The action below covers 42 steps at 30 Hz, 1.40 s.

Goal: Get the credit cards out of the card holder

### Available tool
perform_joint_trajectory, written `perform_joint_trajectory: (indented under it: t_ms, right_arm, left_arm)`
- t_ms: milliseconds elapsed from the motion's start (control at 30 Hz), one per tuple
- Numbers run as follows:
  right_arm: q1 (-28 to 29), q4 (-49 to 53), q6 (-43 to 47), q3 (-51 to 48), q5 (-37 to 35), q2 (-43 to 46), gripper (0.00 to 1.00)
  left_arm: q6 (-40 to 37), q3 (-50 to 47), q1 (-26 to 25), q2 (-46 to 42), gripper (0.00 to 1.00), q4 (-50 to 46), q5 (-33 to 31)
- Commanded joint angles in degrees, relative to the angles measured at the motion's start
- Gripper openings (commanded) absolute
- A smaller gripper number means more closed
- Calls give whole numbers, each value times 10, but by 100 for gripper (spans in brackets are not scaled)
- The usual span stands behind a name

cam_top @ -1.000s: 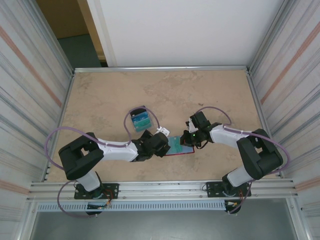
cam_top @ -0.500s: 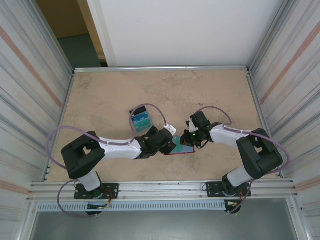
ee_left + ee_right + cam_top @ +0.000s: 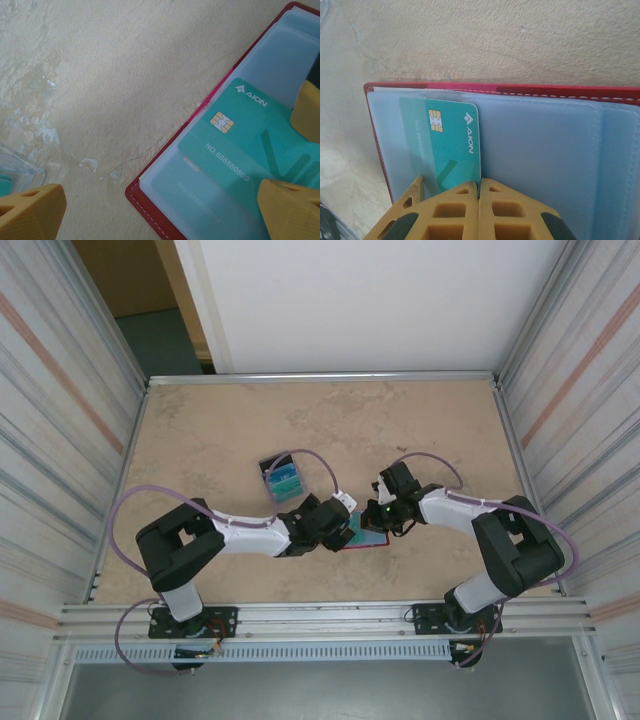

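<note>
You see the holder (image 3: 366,538) lying open on the table (image 3: 330,430), near the front edge, between the two grippers. Your left gripper (image 3: 160,207) hangs over its left end, with the jaws fully apart and nothing in them. Your right gripper (image 3: 479,212) has its jaws pressed together with nothing between them. The tips are down on the pale panel, just at the edge of a teal card (image 3: 454,145). This card sticks partly out of its pocket.

the card holder (image 3: 545,145) runs past the right edge.
</note>
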<state>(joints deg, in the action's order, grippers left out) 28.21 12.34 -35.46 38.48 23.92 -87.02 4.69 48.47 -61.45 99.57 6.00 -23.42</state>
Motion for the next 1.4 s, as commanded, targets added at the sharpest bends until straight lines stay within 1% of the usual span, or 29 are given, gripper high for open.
perform_joint_trajectory:
  t_ms: [0,600,767,1000,1100,1367]
  right_arm:
    - [-10,30,3,5,-24,-5,5]
    - [-20,66,21,10,-39,16,5]
    - [-24,70,24,12,-34,21,5]
    - [-24,34,5,5,12,25,9]
    - [-24,12,-7,-4,33,35,12]
    - [-24,-26,-20,-29,61,64,16]
  left_arm:
    - [0,1,5,5,99,-8,1]
    - [0,-5,6,0,99,-12,-8]
    - [0,-6,6,-2,99,-12,-7]
    - [2,-2,6,5,99,-9,-4]
    - [4,-2,6,8,99,-11,-5]
    - [7,-5,6,8,99,-12,-3]
